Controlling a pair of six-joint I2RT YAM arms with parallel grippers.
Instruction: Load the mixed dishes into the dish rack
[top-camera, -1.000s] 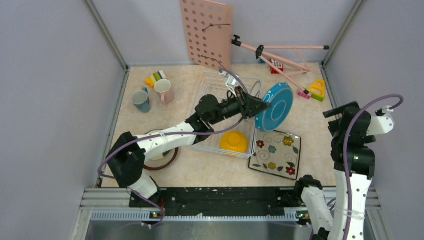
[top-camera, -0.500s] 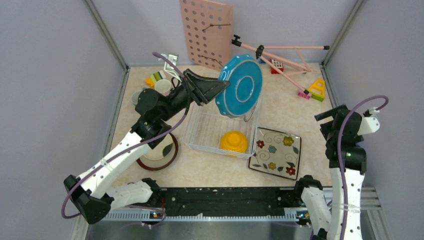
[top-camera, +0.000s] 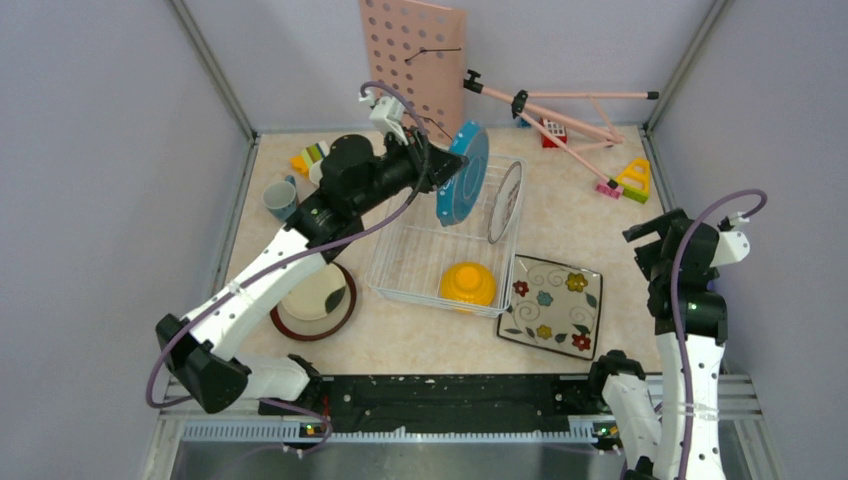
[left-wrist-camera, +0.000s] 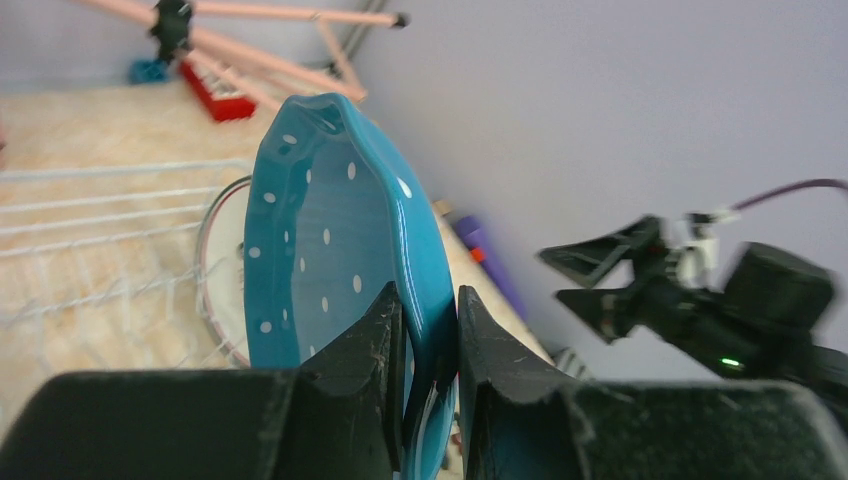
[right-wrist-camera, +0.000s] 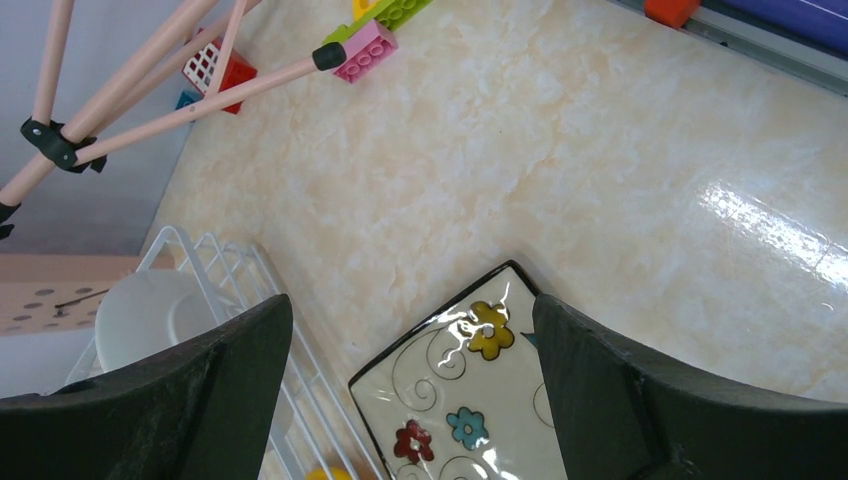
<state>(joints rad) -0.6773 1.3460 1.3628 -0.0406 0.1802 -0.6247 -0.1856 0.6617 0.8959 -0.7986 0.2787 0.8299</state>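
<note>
My left gripper (top-camera: 432, 168) is shut on the rim of the teal dotted plate (top-camera: 462, 173), holding it on edge above the far part of the white wire dish rack (top-camera: 420, 262); the plate also shows in the left wrist view (left-wrist-camera: 330, 220). A round white patterned plate (top-camera: 505, 201) stands upright in the rack and a yellow bowl (top-camera: 467, 283) lies upside down at its near end. The square flowered black-rimmed plate (top-camera: 552, 305) lies flat right of the rack, below my open, empty right gripper (right-wrist-camera: 410, 390). The brown-rimmed cream plate (top-camera: 312, 303) lies left of the rack. The teal mug (top-camera: 281, 199) stands far left; the pink mug is hidden by my left arm.
A pink pegboard (top-camera: 415, 62) leans on the back wall with a pink folded stand (top-camera: 560, 110) beside it. Toy blocks lie at the back left (top-camera: 310, 157) and back right (top-camera: 630, 180). Grey walls enclose the table on three sides.
My left arm swung the teal plate from the rack's right side up and back, then turned it edge-on and lowered it over the rack's far part. My right arm shifted slightly.
</note>
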